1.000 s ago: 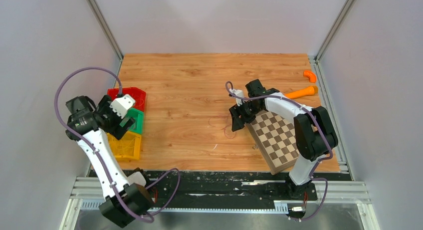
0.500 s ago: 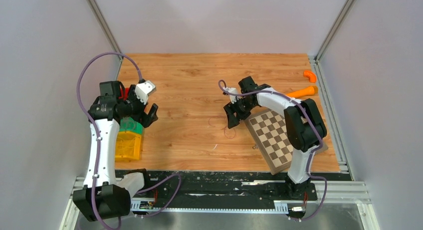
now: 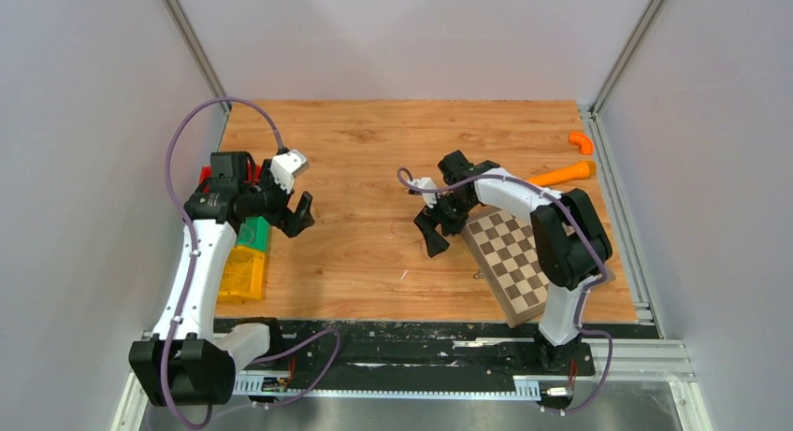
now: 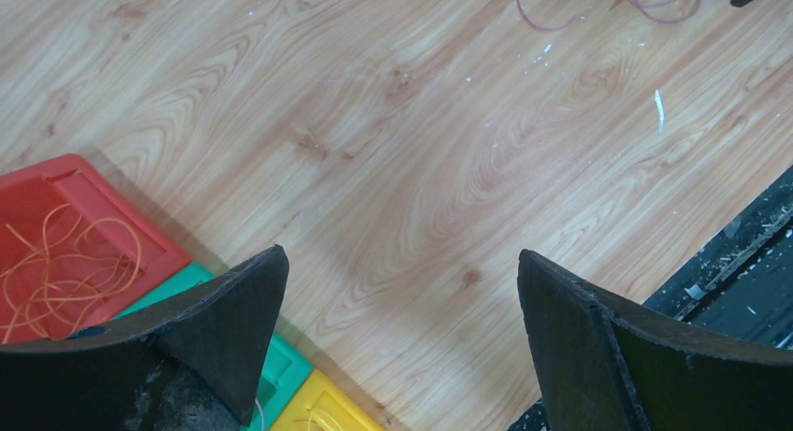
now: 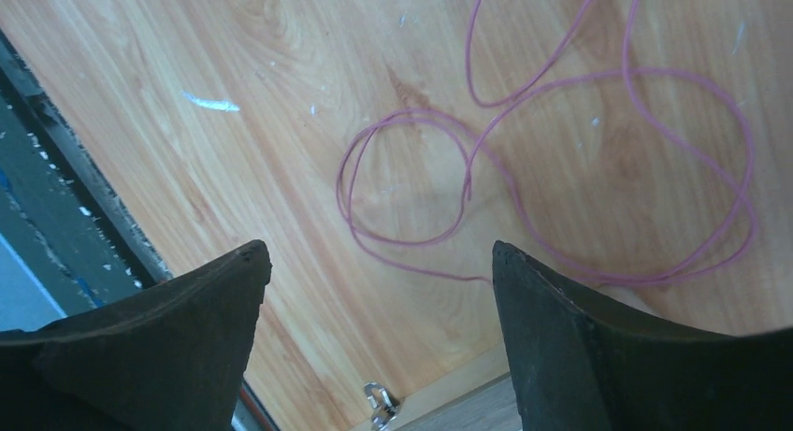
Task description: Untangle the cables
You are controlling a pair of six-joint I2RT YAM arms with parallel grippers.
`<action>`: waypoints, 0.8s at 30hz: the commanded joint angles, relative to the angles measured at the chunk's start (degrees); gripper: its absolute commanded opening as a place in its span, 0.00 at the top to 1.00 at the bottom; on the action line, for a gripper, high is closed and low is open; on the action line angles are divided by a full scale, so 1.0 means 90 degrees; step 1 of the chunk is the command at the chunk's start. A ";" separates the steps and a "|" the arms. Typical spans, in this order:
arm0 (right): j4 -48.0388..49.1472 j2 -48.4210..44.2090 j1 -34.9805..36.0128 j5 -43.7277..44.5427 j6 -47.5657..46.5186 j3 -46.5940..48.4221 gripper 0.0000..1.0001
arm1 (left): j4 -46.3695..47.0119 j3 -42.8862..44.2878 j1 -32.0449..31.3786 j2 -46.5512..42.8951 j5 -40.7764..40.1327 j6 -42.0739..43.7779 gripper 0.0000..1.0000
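Now the left arm is closing in on the right arm's patch of table [image 3: 355,150]. Over the last second the left gripper [image 3: 297,214] has swung away from the stacked bins at the left edge and out over bare wood, toward the middle. The right gripper [image 3: 432,235] has barely moved, still just off the left corner of the chessboard [image 3: 514,253].

From the right wrist we see why: a thin pinkish-red cable [image 5: 466,169] lies flat on the wood in several overlapping loops, directly ahead of the right gripper [image 5: 374,253]. Its jaws are spread wide and grip nothing; the strand lies just beyond the fingertips, not between them.

The left gripper [image 4: 397,263] is equally wide open and empty. In its view the same cable [image 4: 545,27] shows only at the far top edge, well apart from the fingers. Behind them the red bin [image 4: 56,193] holds a tangle of orange strands [image 4: 70,267], with the green bin [image 4: 281,366] and yellow bin [image 4: 318,417] beside it.

We judge that sorted strands are already binned, and this cable is next. The right gripper looks placed for a pinch; the left has more ground to cover first.
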 commanded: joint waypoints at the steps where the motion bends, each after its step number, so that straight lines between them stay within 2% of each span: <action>1: 0.0062 0.0303 0.0122 0.0322 -0.0446 0.0484 0.16 | 0.0373 0.0061 -0.0128 -0.0056 -0.0100 -0.0316 0.00; 7: 0.0075 0.0144 0.0403 0.0907 -0.1000 0.0101 0.19 | 0.1061 -0.0124 -0.0129 -0.0613 -0.0398 -0.0611 0.00; 9: 0.0074 0.0095 0.0477 0.1013 -0.1110 -0.0043 0.26 | 0.1431 -0.0233 -0.0132 -0.0818 -0.0376 -0.0801 0.00; 10: 0.0081 0.0059 0.0491 0.1029 -0.1130 -0.0075 0.32 | 0.1664 -0.0279 -0.0132 -0.0868 -0.0363 -0.0965 0.00; 15: 0.0076 -0.0266 0.0506 0.0962 -0.0957 0.0208 0.85 | 0.1812 -0.0011 -0.0132 -0.0788 -0.0377 -0.1413 0.00; 17: -0.0025 -0.0580 0.0502 0.0831 -0.0899 0.0561 0.99 | 0.1573 0.0255 -0.0132 -0.0654 -0.0277 -0.1402 0.00; 21: -0.0619 -0.1128 0.0318 -0.0149 -0.0870 0.2320 1.00 | 0.1811 0.0724 -0.0132 -0.0540 -0.0618 -0.1711 0.00; 24: -0.0082 -0.1474 -0.0341 -0.1438 -0.0120 0.3440 1.00 | 0.2152 0.0776 -0.0132 -0.0669 -0.0512 -0.1751 0.00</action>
